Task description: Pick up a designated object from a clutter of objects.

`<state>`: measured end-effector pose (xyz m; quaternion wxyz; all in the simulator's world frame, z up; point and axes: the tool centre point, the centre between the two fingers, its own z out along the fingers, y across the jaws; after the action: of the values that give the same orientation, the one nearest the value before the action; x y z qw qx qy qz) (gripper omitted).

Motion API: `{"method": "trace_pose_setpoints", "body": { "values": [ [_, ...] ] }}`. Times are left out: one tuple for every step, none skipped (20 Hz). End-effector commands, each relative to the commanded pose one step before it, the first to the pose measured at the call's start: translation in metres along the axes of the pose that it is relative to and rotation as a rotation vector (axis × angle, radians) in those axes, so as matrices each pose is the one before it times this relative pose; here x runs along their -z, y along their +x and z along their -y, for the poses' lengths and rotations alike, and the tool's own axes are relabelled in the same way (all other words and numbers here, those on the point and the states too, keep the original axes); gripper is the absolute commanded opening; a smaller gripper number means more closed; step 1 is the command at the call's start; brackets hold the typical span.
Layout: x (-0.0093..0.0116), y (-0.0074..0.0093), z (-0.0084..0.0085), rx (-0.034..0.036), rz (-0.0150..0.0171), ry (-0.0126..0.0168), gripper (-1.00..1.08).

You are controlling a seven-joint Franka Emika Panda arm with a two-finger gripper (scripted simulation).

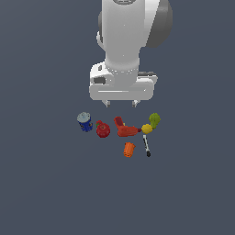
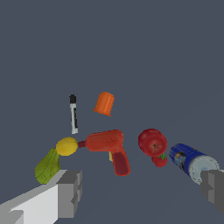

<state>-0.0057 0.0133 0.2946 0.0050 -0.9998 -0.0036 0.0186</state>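
No readable text in either view.
The blue can (image 2: 189, 160), lying near one finger of the tool (image 2: 141, 192), has a multicoloured label patch, but it is too blurred to read; the pen (image 2: 73, 113) beyond the tool carries no legible marking.

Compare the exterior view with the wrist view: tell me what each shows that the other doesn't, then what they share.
Exterior only: the white arm body above the open claw.

Both, but clearer from the wrist: the orange-red tool reads as a drill shape, and the small strawberry sits against the red apple.

Both: blue can, orange cup, pen, yellow fruit, green fruit.
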Motion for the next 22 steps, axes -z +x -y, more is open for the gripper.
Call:
{"method": "trace_pose_setpoints", "body": {
  "values": [
    [0.00000, 0.00000, -0.00001, 0.00000, 0.00000, 0.00000, 1.00],
    [0.00024, 0.00008, -0.00016, -0.00019, -0.00061, -0.00027, 1.00],
    [0.00067, 0.00025, -0.00050, -0.00059, -0.00171, -0.00073, 1.00],
    [0.00112, 0.00041, -0.00083, -0.00101, -0.00283, -0.00121, 1.00],
    [0.00155, 0.00059, -0.00114, -0.00145, -0.00389, -0.00167, 1.00],
    [0.00208, 0.00072, -0.00146, -0.00204, -0.00507, -0.00221, 1.00],
    [0.00245, 0.00083, -0.00164, -0.00259, -0.00578, -0.00257, 1.00],
    [0.00215, 0.00069, -0.00134, -0.00249, -0.00484, -0.00218, 1.00],
    [0.00175, 0.00053, -0.00098, -0.00224, -0.00368, -0.00169, 1.00],
    [0.00133, 0.00037, -0.00063, -0.00192, -0.00252, -0.00118, 1.00],
    [0.00089, 0.00018, -0.00030, -0.00151, -0.00142, -0.00068, 1.00],
    [0.00029, 0.00002, 0.00006, -0.00066, -0.00018, -0.00011, 1.00],
    [-0.00027, -0.00012, 0.00012, 0.00030, 0.00056, 0.00026, 1.00],
    [-0.00075, -0.00006, 0.00010, 0.00157, 0.00083, 0.00043, 1.00],
    [-0.00092, -0.00002, -0.00019, 0.00245, 0.00036, 0.00026, 1.00],
    [-0.00117, 0.00005, -0.00042, 0.00345, 0.00003, 0.00016, 1.00],
    [-0.00145, 0.00010, -0.00062, 0.00447, -0.00017, 0.00011, 1.00],
    [-0.00178, 0.00011, -0.00077, 0.00552, -0.00025, 0.00011, 1.00],
    [-0.00215, 0.00010, -0.00086, 0.00662, -0.00019, 0.00018, 1.00],
    [-0.00252, 0.00008, -0.00098, 0.00762, -0.00010, 0.00026, 1.00],
    [-0.00287, 0.00005, -0.00108, 0.00865, -0.00004, 0.00032, 1.00],
    [-0.00320, 0.00001, -0.00120, 0.00964, -0.00003, 0.00036, 1.00]
  ]
}}
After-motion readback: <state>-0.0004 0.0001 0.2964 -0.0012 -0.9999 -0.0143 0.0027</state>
